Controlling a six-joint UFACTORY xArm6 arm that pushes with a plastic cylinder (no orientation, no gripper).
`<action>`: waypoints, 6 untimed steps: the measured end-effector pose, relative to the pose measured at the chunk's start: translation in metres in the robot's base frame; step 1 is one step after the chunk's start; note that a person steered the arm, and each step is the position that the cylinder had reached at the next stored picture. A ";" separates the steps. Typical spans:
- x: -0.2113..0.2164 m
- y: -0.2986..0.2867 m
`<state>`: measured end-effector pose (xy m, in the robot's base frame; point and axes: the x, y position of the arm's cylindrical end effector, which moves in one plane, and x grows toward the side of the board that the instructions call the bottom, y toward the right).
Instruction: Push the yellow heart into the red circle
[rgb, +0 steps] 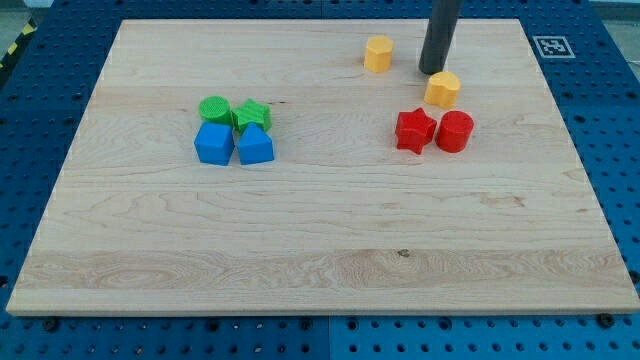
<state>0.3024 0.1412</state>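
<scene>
A yellow block (442, 88), which looks like the heart, lies at the view's upper right. The red circle (454, 131) sits just below it with a small gap between them. A red star (415, 130) touches the circle's left side. My tip (432, 72) rests on the board just above and slightly left of the yellow heart, touching it or nearly so. The dark rod rises out of the view's top.
A second yellow block (378, 53), roughly hexagonal, lies left of the rod. A cluster sits at the view's left: green circle (214, 109), green star (252, 115), blue cube (214, 143), another blue block (255, 146). The wooden board (320, 250) rests on a blue perforated table.
</scene>
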 end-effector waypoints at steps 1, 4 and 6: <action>0.039 0.004; 0.058 0.006; 0.027 0.006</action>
